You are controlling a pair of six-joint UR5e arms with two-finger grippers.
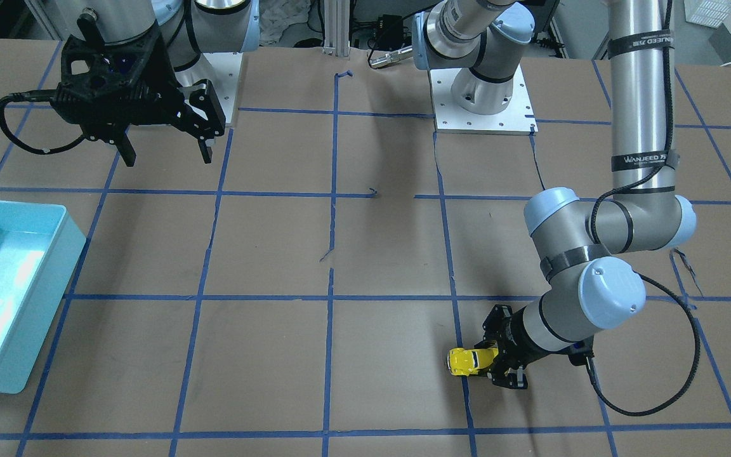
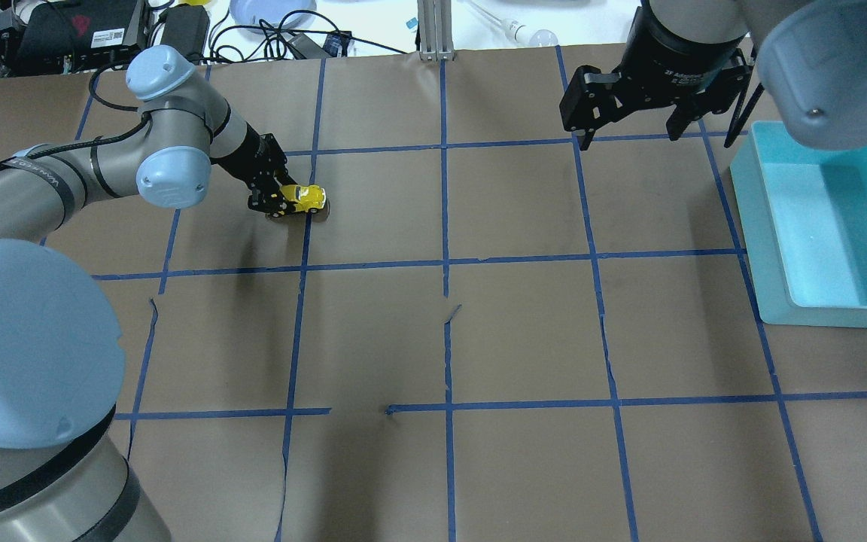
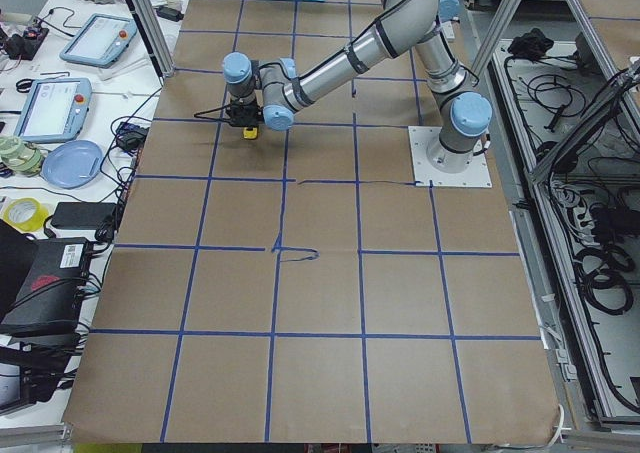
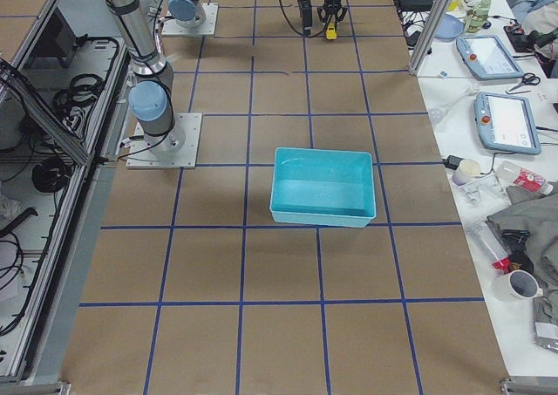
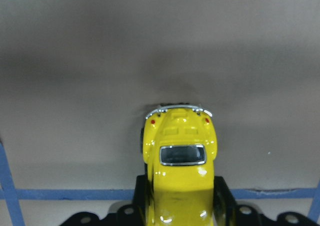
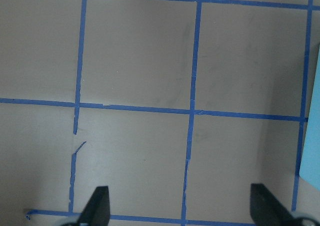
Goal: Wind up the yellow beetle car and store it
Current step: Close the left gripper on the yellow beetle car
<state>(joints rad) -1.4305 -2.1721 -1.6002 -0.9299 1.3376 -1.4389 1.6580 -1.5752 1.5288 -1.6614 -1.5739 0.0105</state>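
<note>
Two-fingered, the left end effector (image 2: 281,202) is clamping the yellow beetle car (image 2: 305,198) low over the bench (image 2: 448,339); winding seems to be starting, calling for a pressed backward drag. Rightward, the right end effector (image 2: 633,135) is hanging spread, empty, near the teal bin (image 2: 757,248).

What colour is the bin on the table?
The bin is turquoise, clearest in the exterior right view.

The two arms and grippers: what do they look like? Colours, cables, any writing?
The left arm and right arm are silver tubes with pale-blue joint caps. The left gripper and right gripper are black, two-fingered. A black cable follows the left arm; its black straps read WANJEED.
</note>
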